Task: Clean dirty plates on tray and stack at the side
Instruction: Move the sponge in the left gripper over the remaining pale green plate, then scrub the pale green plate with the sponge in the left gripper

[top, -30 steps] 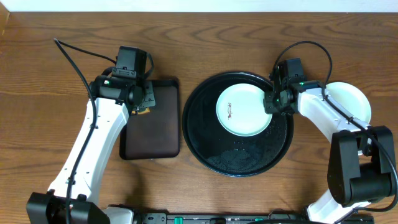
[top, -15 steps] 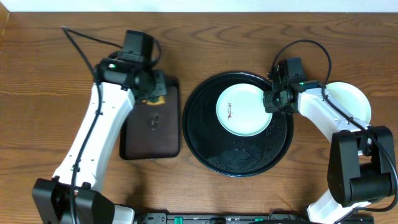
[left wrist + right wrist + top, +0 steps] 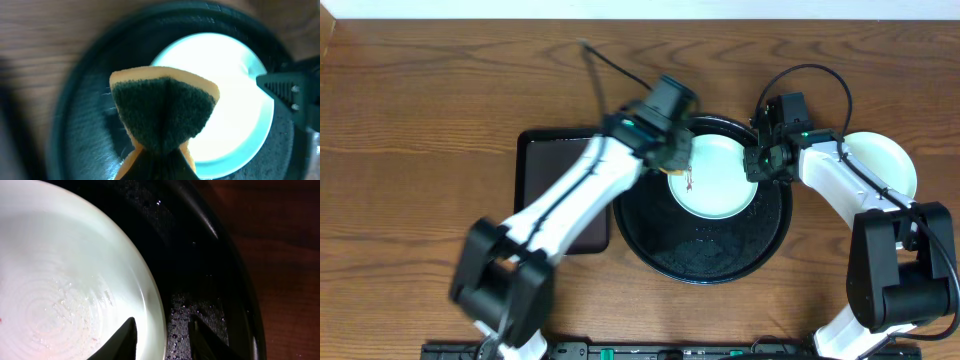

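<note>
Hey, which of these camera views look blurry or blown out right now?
Overhead: the left arm smears with motion blur. Left wrist: the plate is blown out white, the tray and table are soft, the sponge is sharp. Right wrist: crisp, small glints on the wet tray.

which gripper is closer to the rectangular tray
Left. The left gripper, gripping a sponge, is over the plate edge facing the rectangular tray; the right gripper straddles the opposite edge.
</note>
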### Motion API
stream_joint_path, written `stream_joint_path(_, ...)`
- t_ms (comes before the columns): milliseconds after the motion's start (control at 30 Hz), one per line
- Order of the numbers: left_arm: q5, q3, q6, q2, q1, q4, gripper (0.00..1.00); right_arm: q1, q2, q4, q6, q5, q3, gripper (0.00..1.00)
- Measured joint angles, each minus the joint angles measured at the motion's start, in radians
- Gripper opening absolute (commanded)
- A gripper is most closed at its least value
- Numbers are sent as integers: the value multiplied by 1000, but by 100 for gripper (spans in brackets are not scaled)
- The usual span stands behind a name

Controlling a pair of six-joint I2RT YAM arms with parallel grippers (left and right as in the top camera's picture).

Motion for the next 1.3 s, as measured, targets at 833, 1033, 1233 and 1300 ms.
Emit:
stream_joint_path(833, -86, 0, 0, 171, -85, 84, 8, 0, 0, 13, -7, -15, 0, 16)
stream_joint_path(1033, -86, 0, 0, 179, -85, 84, 8, 0, 0, 16, -10, -27, 0, 15)
stream_joint_path(1233, -89, 0, 0, 179, -85, 84, 8, 0, 0, 27, -11, -20, -10, 11)
stream_joint_path(1300, -90, 0, 0, 179, -85, 84, 8, 0, 0, 33, -12, -12, -20, 9)
